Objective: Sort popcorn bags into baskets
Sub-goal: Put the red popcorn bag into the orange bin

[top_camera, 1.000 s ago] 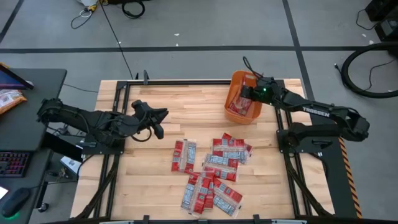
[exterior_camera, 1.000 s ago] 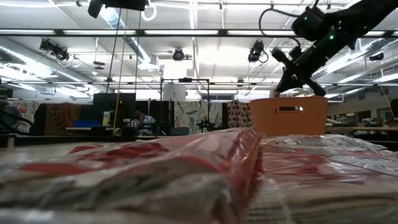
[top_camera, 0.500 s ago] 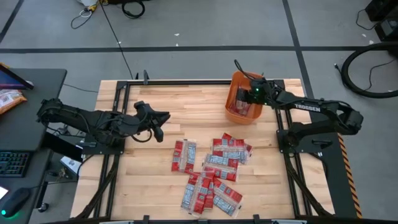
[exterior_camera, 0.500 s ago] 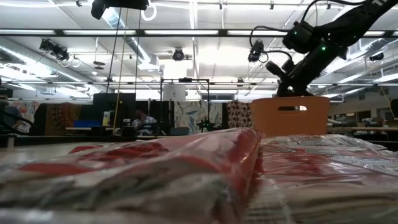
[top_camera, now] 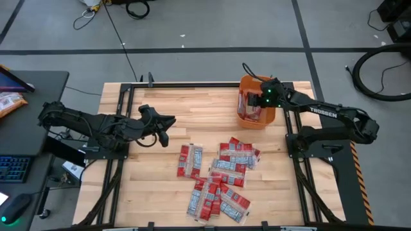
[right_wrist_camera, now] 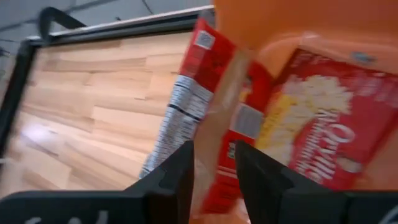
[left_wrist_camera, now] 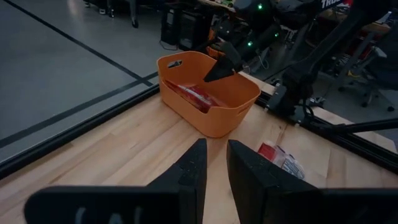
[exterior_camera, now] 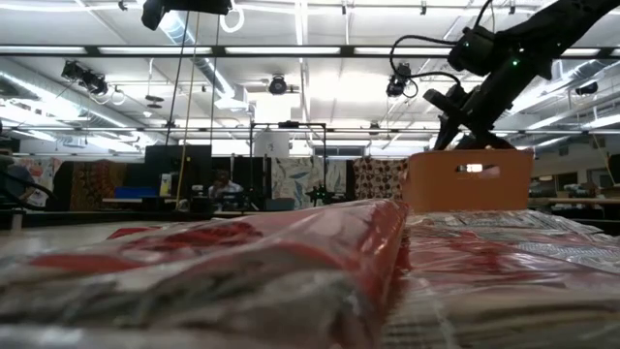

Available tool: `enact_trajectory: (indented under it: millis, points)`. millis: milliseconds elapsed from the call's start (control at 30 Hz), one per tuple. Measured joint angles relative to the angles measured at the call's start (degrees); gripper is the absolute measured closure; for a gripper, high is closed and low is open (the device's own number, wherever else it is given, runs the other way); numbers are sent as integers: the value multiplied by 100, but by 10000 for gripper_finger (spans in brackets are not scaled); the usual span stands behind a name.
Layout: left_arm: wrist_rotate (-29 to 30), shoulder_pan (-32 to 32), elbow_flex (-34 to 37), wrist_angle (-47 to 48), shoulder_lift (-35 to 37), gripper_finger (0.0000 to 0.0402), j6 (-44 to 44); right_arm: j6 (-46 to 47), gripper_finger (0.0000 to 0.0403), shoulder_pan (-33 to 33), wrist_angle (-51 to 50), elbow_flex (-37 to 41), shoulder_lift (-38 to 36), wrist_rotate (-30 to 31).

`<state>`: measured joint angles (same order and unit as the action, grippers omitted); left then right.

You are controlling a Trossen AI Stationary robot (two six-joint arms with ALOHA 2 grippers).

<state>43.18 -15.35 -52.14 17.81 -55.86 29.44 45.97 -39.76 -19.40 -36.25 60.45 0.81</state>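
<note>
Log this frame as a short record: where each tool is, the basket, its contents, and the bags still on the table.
right tool: over the orange basket, a popcorn bag just released, jaws apart
left tool: waiting raised over the table's left half, holding nothing
basket: far right part of the wooden table
basket contents: red popcorn bags
loose popcorn bags: clustered near the table's front middle

Wooden table (top_camera: 167,160); black keyboard (top_camera: 11,168) and mouse (top_camera: 14,206) on dark side desk (top_camera: 38,83); cables (top_camera: 109,8) on floor.
</note>
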Motion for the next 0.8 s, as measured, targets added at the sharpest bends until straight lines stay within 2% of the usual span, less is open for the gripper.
enact_trajectory:
  millis: [200,333,533,800]
  points:
    - [-2,0,1,-8,0,335,123,-551,279,28,-679,-551,-25,75]
    - [0,0,0,-14,0,335,137,-1021,279,231,-1110,-1071,205,64]
    - [0,0,2,-12,0,335,108,-1756,279,631,-1858,-1919,1035,311]
    - [0,2,0,-1,0,335,92,-2715,279,955,-2143,-2841,2337,509]
